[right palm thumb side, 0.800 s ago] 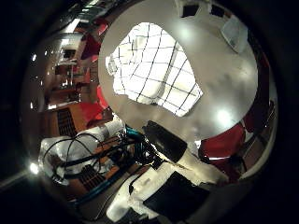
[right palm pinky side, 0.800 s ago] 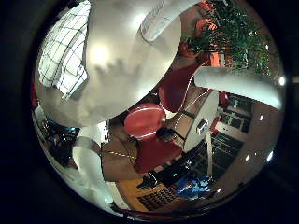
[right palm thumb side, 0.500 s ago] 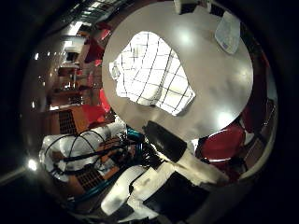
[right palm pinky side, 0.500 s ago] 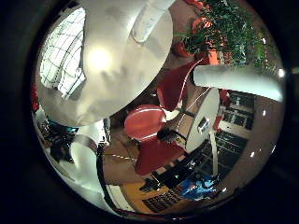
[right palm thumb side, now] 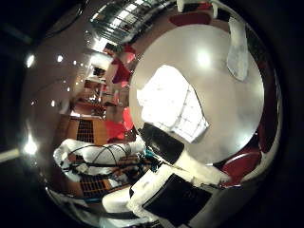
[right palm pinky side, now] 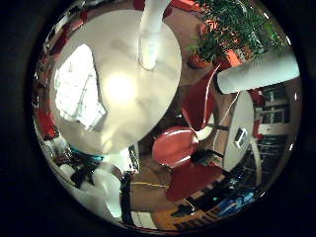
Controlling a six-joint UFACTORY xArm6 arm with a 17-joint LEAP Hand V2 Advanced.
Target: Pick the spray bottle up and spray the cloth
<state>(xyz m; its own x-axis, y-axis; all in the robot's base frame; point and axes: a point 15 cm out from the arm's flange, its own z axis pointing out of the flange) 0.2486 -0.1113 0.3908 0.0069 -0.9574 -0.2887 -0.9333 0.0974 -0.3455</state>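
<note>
A white cloth with a dark grid (right palm thumb side: pixel 176 100) lies flat on a round white table (right palm thumb side: pixel 214 57), well below the palm. It also shows in the little finger side view (right palm pinky side: pixel 77 87), near the table's edge. A pale translucent fingertip of my right hand is above the table beyond the cloth, near the far rim. My right hand (right palm pinky side: pixel 262 74) is high above the table. Its white fingers (right palm pinky side: pixel 153 30) reach out straight with nothing between them. The hand's body and arm (right palm thumb side: pixel 166 190) fill one edge of the thumb side view.
Red chairs (right palm pinky side: pixel 183 148) stand around the table on a wooden floor. Potted green plants (right palm pinky side: pixel 222 30) are beyond the table. More red chairs and tables (right palm thumb side: pixel 119 71) stand further off in the room.
The table and cloth look smaller and farther in both views: the hand has risen away from the table. The cloth has not moved on the table.
</note>
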